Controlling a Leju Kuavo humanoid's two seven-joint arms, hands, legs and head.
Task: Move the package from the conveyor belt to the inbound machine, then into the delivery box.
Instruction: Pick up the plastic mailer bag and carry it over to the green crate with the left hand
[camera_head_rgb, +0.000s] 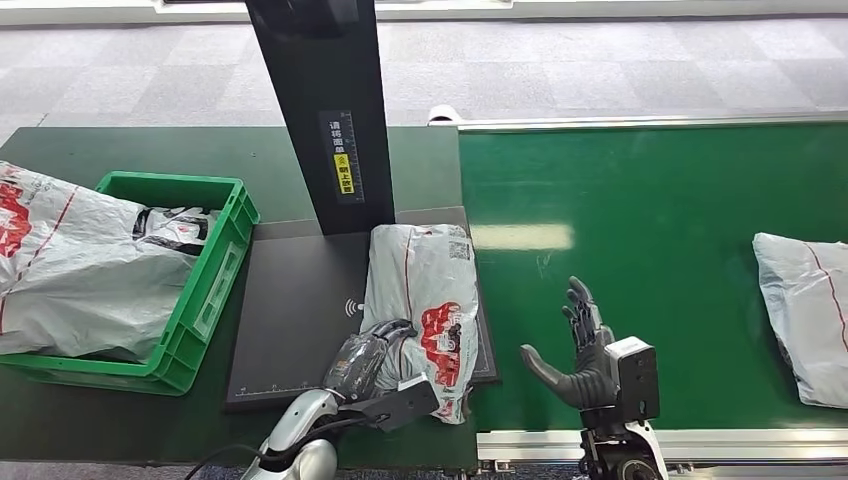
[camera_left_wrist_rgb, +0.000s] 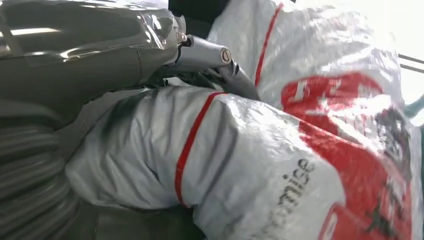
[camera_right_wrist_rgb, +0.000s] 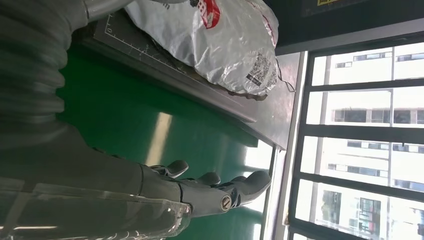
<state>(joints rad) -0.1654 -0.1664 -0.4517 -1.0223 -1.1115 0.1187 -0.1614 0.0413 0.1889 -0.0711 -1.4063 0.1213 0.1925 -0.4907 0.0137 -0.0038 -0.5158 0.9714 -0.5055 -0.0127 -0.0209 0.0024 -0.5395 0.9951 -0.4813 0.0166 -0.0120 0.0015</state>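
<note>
Package lies on the dark scanner plate, just at the foot of the black post. Left hand rests at the package's 7 o'clock edge, fingers curled against it; whether it grips I cannot tell. Right hand hovers over the belt at the package's 3 o'clock, fingers spread wide, holding nothing. A green crate with bags sits at 9 o'clock. Another bag lies on the belt, far at 3 o'clock.
</note>
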